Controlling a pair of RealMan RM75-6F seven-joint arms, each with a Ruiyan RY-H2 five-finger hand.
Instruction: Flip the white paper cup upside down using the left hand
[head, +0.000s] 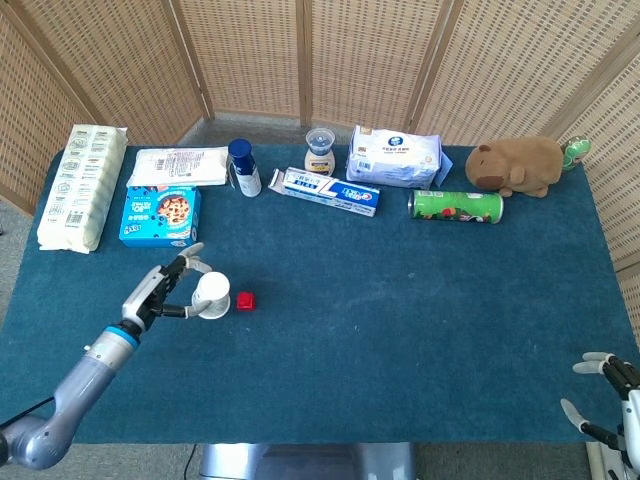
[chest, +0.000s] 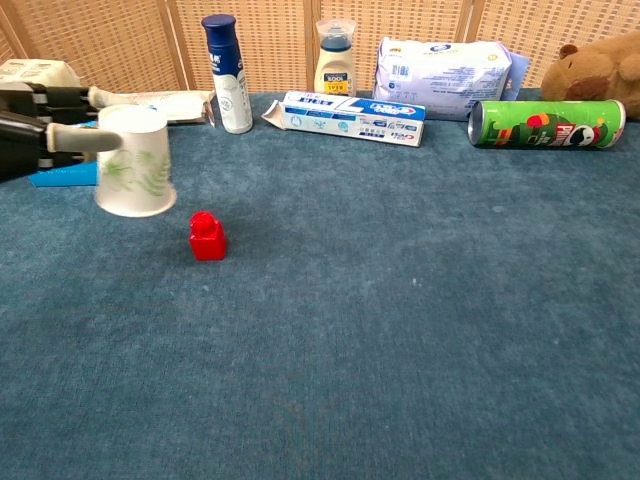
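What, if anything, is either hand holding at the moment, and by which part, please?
The left hand holds the white paper cup, upside down, by its side wall near the upturned base. The right hand holds nothing.

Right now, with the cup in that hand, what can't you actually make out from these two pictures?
- The right hand: cut off by the head view's corner, absent from the chest view.
- Print on the toothpaste box: too small.
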